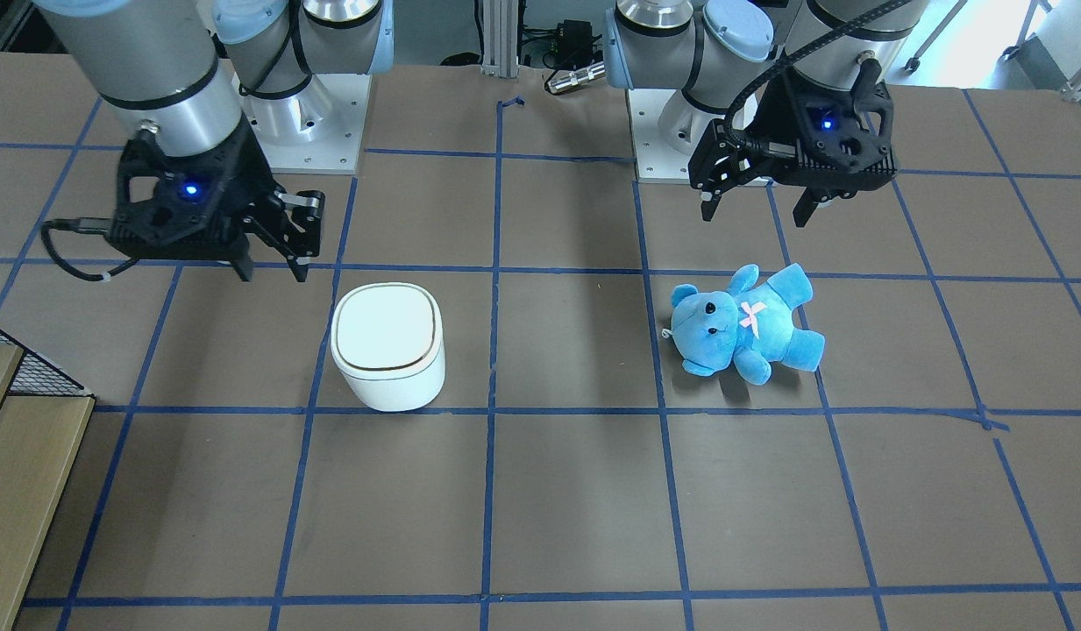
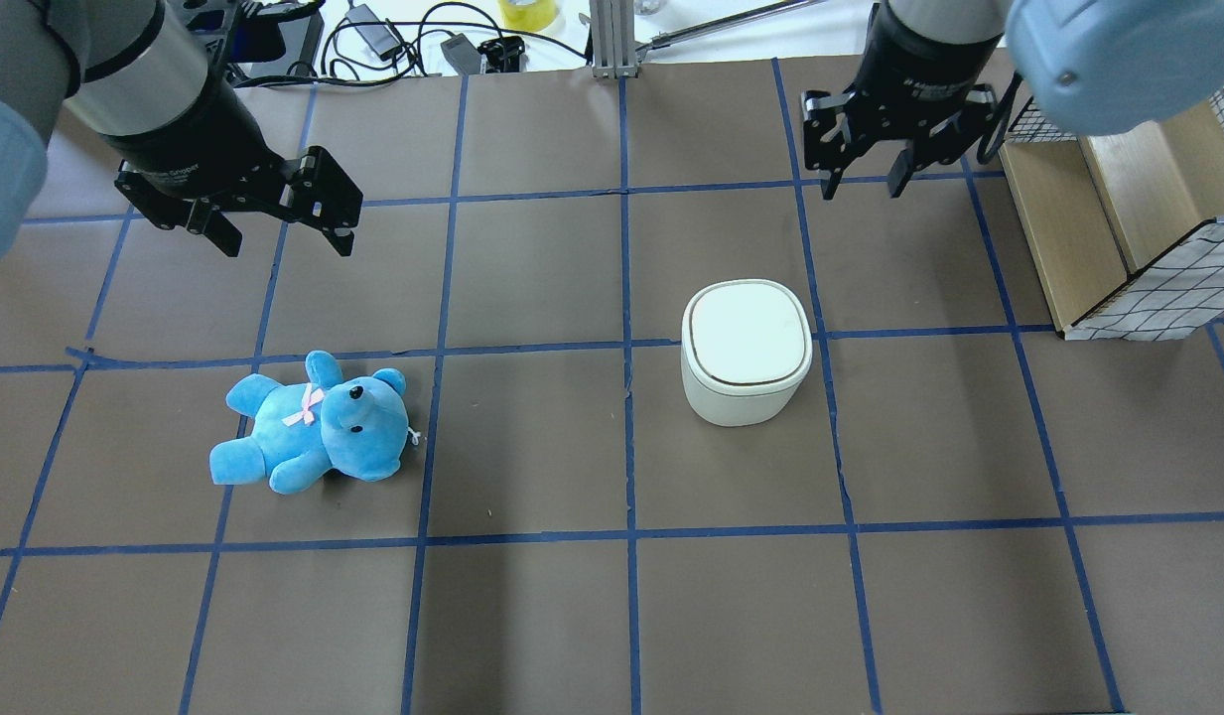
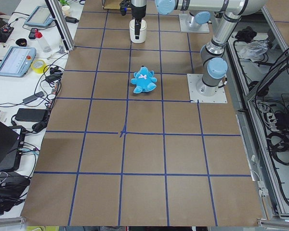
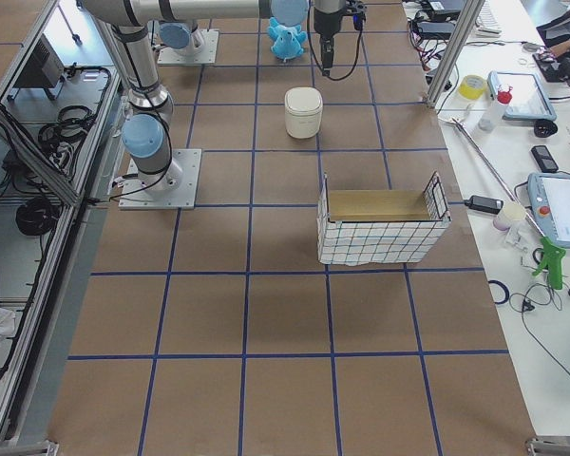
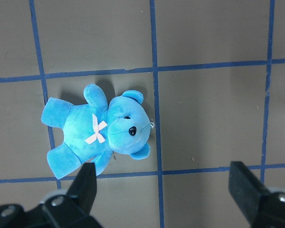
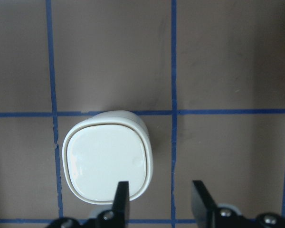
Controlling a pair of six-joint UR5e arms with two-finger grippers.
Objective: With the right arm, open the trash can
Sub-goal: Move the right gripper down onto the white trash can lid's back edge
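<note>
The white trash can (image 1: 387,346) stands on the brown table with its flat lid shut; it also shows in the overhead view (image 2: 747,353) and the right wrist view (image 6: 107,164). My right gripper (image 2: 862,191) is open and empty. It hovers above the table beyond the can and slightly to its right, and touches nothing. In the front view the right gripper (image 1: 273,273) is up and left of the can. In the right wrist view the right gripper (image 6: 161,190) has its left finger over the can's near edge. My left gripper (image 2: 286,243) is wide open above a blue teddy.
The blue teddy (image 2: 314,422) lies on its back on the robot's left half of the table, under the left wrist camera (image 5: 97,130). A wire-sided wooden crate (image 2: 1118,228) stands at the table's right edge, close to the right arm. Cables and tools lie beyond the far edge.
</note>
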